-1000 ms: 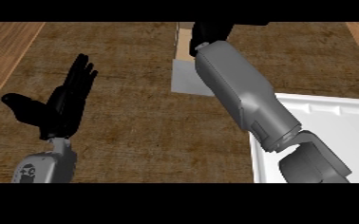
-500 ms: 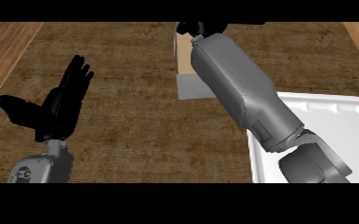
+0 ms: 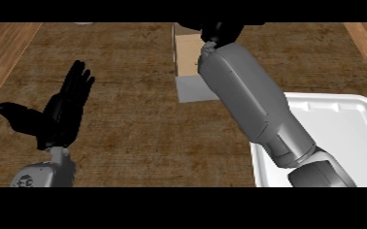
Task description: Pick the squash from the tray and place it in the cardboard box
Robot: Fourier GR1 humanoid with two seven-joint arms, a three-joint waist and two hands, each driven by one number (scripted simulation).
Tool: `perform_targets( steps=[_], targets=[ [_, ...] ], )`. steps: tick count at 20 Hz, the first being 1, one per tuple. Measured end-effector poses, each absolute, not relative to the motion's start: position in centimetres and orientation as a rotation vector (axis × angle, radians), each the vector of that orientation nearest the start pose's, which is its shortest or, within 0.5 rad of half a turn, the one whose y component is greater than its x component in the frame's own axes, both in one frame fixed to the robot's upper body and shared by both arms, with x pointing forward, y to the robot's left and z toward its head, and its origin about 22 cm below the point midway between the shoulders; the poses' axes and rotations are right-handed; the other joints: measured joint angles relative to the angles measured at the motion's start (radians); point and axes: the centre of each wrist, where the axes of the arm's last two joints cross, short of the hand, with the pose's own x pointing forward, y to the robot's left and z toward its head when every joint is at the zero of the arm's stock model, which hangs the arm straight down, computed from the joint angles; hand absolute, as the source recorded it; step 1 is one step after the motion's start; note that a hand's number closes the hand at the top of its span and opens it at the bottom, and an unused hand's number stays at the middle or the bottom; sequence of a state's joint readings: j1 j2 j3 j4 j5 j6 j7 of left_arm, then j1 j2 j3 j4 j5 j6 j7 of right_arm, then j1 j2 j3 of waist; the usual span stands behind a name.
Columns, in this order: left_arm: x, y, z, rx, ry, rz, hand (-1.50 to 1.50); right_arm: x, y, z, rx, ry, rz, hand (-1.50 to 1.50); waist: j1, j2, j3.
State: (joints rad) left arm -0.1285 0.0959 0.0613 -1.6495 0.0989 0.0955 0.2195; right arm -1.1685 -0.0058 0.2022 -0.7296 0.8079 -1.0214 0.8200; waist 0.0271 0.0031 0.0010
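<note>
My right forearm stretches from the lower right up over the cardboard box at the top middle. Only the wrist end of my right hand shows at the upper edge of the scene, above the box. The squash is not visible anywhere. The white tray lies at the lower right with its visible part bare, partly covered by my right arm. My left hand stands open at the left, fingers up, resting.
A grey flap or panel lies just in front of the box. Light wooden strips run along the far left and far right of the dark counter.
My right arm has moved only a little and covers slightly less of the box. The left hand has barely shifted.
</note>
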Motion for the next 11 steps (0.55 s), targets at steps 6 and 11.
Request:
perform_targets(
  steps=[6, 11],
  targets=[
    [26.4, 25.8, 5.8, 0.07, -1.54, 0.107, 0.0, 40.3, -5.0, 13.6, -0.933, -1.717, -0.268, -1.5, -0.019, -0.005, -0.001],
    [26.6, 26.0, 6.1, 0.073, -1.54, 0.117, 0.0, 38.4, -6.4, 12.3, -0.917, -1.746, -0.328, -1.5, -0.029, -0.006, -0.001]
  ],
)
